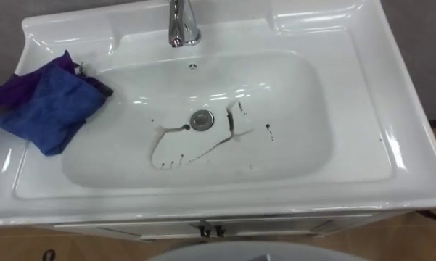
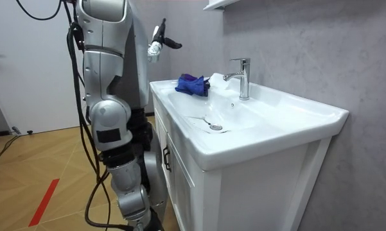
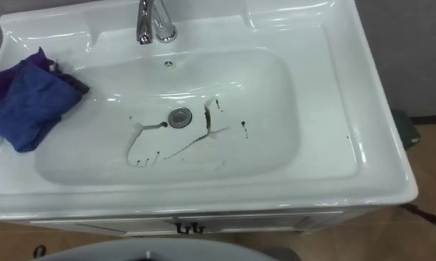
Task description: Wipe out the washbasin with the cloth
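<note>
Basin (image 1: 348, 167) comes first: it is white, it sits on top of a white cupboard (image 2: 180, 186), and the robot stands right in front of it. It is not clean yet. Dark marks (image 1: 231, 119) lie on the bottom, around the round drain (image 1: 202, 119). Some are thin lines and some are little dots. One small dot sits far out on the robot's right side of the rim. The rest of the bowl looks white and shiny.

A blue cloth (image 1: 54, 109) lies in a bunch on the rim at the robot's left, with one edge hanging a little over the bowl. Nothing is touching it. The shiny tap (image 1: 181, 25) stands at the back, in the middle, and no water runs from it.

In the room view, the left hand (image 2: 157, 43) is up in the air, above the cloth's end of the basin and well apart from it. Its fingers look loose and spread, and it holds nothing.

So I think the job has hardly begun. The cloth has to be picked up, then rubbed over the marks by the drain, and over the dot on the rim too. All the wiping is left to do.
</note>
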Controlling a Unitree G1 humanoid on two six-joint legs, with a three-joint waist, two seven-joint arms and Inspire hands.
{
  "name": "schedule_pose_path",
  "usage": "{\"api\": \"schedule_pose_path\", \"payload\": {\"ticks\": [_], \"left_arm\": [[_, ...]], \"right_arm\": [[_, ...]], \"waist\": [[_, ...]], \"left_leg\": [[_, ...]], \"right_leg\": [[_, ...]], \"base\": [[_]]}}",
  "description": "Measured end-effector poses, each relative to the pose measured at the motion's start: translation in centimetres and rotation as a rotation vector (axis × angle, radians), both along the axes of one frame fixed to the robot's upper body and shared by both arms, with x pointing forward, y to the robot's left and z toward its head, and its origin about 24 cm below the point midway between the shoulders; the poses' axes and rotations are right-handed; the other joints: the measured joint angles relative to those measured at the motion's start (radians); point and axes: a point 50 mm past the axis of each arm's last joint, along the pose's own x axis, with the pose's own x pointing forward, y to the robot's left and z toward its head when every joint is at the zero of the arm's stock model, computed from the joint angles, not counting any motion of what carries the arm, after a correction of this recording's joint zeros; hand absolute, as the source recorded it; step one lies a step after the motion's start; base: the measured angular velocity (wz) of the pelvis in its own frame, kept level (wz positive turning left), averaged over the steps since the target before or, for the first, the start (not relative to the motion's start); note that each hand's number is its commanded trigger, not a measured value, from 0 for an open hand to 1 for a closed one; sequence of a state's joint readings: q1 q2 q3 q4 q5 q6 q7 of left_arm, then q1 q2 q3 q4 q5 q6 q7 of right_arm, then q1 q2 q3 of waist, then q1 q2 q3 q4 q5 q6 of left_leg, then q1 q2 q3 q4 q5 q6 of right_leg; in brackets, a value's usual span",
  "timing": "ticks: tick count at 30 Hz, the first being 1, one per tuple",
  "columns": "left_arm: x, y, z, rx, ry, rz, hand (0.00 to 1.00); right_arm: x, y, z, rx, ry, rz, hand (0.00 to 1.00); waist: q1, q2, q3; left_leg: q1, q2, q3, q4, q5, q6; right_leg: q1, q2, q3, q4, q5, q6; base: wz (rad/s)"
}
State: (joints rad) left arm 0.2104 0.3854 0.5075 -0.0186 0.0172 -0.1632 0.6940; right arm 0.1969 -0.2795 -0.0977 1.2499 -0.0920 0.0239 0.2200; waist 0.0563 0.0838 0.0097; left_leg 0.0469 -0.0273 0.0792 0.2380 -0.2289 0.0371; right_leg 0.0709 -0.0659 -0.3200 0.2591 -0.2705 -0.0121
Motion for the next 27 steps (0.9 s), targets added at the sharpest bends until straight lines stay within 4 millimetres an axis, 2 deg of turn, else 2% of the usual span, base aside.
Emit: {"api": "schedule_pose_path", "payload": {"ticks": [8, 13, 19, 23, 27], "left_arm": [[1.0, -0.9, -0.8, -0.028, 0.072, -0.112, 0.00], [1.7, -1.8, -2.4, -0.079, 0.176, -0.202, 0.00], [2.1, -3.3, -4.5, -0.119, 0.289, -0.279, 0.00], [2.0, -3.5, -6.1, -0.183, 0.358, -0.293, 0.00], [1.9, -3.5, -6.6, -0.205, 0.395, -0.305, 0.00]], "right_arm": [[0.1, 0.1, 0.0, 0.004, 0.014, -0.002, 0.00], [0.1, 0.2, -0.1, 0.024, 0.032, -0.007, 0.00], [-0.3, 0.5, -0.3, 0.032, 0.062, -0.005, 0.00], [0.1, 0.6, -0.3, 0.030, 0.068, 0.003, 0.00], [0.4, 0.7, -0.4, 0.034, 0.062, 0.015, 0.00]], "waist": [[-0.025, -0.006, 0.0022], [-0.031, -0.013, 0.0062], [-0.028, -0.023, 0.0043], [-0.027, -0.026, 0.0035], [-0.027, -0.034, -0.0021]], "left_leg": [[0.002, 0.001, 0.000, 0.000, 0.000, 0.000], [0.017, 0.003, 0.002, -0.001, 0.000, 0.000], [0.019, 0.007, 0.005, -0.003, 0.000, 0.000], [0.020, 0.012, 0.019, -0.003, 0.000, -0.001], [0.022, 0.014, 0.025, -0.003, 0.000, -0.001]], "right_leg": [[0.001, 0.003, 0.011, -0.003, 0.000, 0.000], [0.017, 0.008, 0.019, -0.010, 0.001, -0.001], [0.017, 0.012, 0.021, -0.015, 0.006, -0.003], [0.016, 0.016, 0.029, -0.016, 0.009, -0.007], [0.016, 0.018, 0.032, -0.016, 0.010, -0.009]], "base": [[-0.02], [-0.02], [0.00], [-0.08], [-0.01]]}}
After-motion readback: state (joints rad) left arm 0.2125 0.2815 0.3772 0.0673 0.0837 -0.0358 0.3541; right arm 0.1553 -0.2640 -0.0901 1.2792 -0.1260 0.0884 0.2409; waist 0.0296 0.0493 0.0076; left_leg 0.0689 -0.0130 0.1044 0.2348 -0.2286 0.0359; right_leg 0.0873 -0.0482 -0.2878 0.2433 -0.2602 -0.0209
